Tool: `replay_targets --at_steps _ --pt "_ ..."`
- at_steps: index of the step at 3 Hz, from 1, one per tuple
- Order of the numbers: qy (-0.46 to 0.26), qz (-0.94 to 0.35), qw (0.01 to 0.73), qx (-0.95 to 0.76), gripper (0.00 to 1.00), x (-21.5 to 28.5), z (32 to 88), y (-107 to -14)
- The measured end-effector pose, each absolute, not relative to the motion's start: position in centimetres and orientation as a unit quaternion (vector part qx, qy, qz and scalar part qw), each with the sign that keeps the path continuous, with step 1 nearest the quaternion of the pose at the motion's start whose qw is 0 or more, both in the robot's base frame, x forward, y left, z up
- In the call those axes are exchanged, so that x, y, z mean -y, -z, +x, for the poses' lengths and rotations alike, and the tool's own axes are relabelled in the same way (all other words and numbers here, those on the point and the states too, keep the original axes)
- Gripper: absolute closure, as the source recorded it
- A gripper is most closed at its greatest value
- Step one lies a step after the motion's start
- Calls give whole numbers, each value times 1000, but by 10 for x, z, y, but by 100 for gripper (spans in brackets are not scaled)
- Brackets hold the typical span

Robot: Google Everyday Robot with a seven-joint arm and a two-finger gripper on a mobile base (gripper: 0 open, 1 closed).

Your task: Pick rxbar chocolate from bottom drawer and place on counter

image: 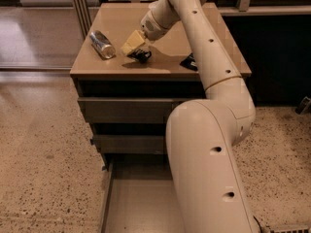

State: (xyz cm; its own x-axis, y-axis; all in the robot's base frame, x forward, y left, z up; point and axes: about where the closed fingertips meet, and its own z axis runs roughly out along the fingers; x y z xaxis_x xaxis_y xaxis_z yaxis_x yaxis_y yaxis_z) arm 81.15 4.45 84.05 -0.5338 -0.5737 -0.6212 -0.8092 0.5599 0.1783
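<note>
The bar is up on the worktop, a little left of centre and closer to the near edge than the far one. It shows as a small dark shape with a shadow on its near-left side. I cannot tell whether it lies flat on the surface or is tipped up on one end.

The gripper is right over the bar, slanting down at it from the far right, and its pale yellowish tip meets the bar's top. The gripper is open, not closed on the bar.

Left of the gripper a silver can lies on its side, near the bar but apart from it. Over on the right side of the worktop a black packet sits partly hidden behind the arm.

The arm fills much of my view. It rises from the near right, bends at a thick joint, and reaches up and over the worktop.

Under the worktop, the top drawer and the middle drawer each stick out a little. The bottom drawer is pulled well out toward me, showing a plain grey floor, with the arm covering its right part. A speckled floor lies to the left of the cabinet.
</note>
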Motion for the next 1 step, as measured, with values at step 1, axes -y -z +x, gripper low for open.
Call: replay_targets --at_steps 1 --pt "-230 -409 256 -845 0 -45 812 -841"
